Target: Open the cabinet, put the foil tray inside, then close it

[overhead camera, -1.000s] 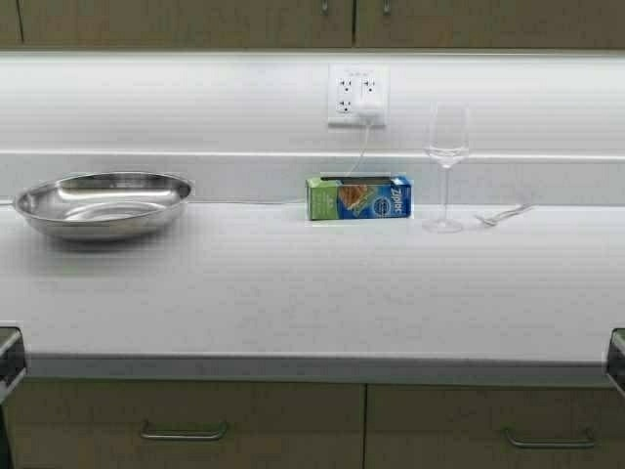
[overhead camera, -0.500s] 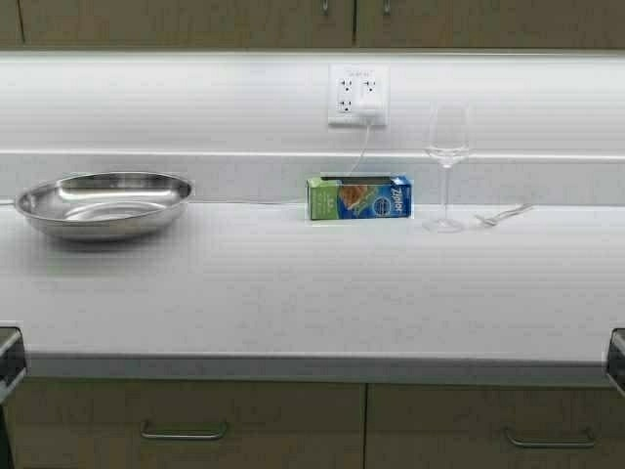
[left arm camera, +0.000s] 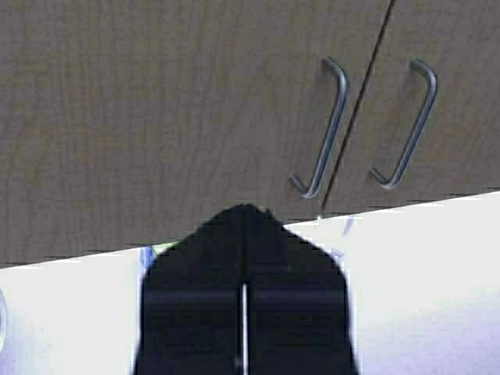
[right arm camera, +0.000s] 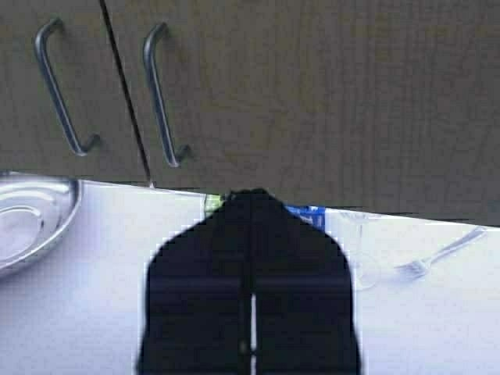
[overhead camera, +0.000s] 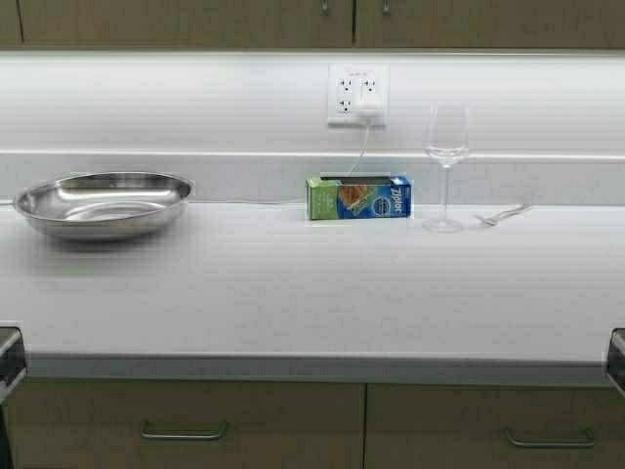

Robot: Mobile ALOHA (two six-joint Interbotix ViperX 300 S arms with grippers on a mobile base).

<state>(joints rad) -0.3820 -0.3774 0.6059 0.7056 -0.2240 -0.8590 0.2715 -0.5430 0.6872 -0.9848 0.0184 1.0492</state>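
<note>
- The left gripper is sitting low at the left front edge of the long white countertop, its black fingers pressed together with only a thin seam between them.
- The right gripper is sitting at the right front edge, its black fingers likewise pressed together and holding nothing.
- No silver foil tray is showing in any view, so I cannot tell where it is.
- A round polished steel bowl is resting on the countertop's left side, near the back.
- A green and blue Ziploc bag box is lying against the backsplash below a white wall outlet, with a cord plugged in.
- A clear stemmed wine glass is standing upright just right of the box, and a metal fork is lying beside its foot.
- Brown wooden upper cabinet doors with curved metal handles are hanging shut above.
- Lower cabinet fronts with bar handles are sitting below the counter's edge.
</note>
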